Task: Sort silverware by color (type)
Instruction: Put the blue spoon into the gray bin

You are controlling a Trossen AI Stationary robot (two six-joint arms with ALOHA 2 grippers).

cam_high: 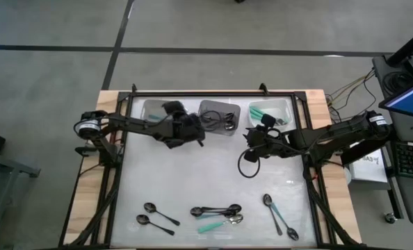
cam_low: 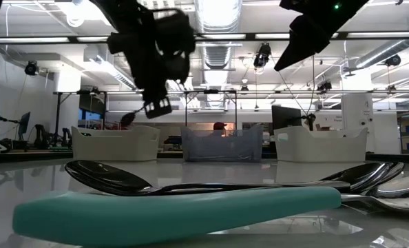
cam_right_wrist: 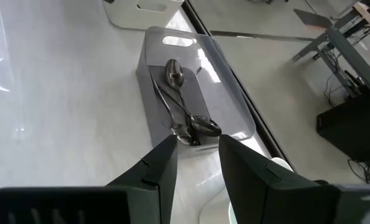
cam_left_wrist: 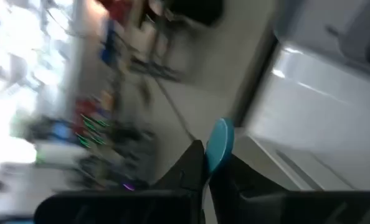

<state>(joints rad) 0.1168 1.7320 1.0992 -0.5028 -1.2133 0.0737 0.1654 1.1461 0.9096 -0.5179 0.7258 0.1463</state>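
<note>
Fingers of the left gripper [cam_left_wrist: 205,163] are clamped tight on the tip of a teal spoon handle [cam_left_wrist: 220,144], which sticks out between the two dark pads as the arm hangs over the far side of the table, between the left bin [cam_high: 159,109] and the grey middle bin [cam_high: 218,117]. Seen from table height, the dark bowl of the carried spoon [cam_low: 127,118] dangles below the gripper, well clear of the tabletop; the pinch at the very end of the handle looks chosen to let the spoon hang free for a drop into a bin. Which bin it is headed for cannot be told, though the white right bin [cam_high: 270,113] already holds teal-handled pieces.

To its right, the right gripper [cam_high: 250,146] hovers just short of the right bin with its fingers [cam_right_wrist: 155,167] parted and nothing between them. Its wrist camera looks down on the grey bin, where several all-metal spoons [cam_right_wrist: 186,122] already lie, which suggests that type is being collected there.

Much of the silverware is not yet sorted. Along the near edge of the white tabletop [cam_high: 192,173] lie two black spoons [cam_high: 154,214], a tangled cluster of dark and teal-handled spoons [cam_high: 218,214], and another pair [cam_high: 279,216] to the right, all well apart from the bins. By that count, the sort looks roughly midway.
</note>
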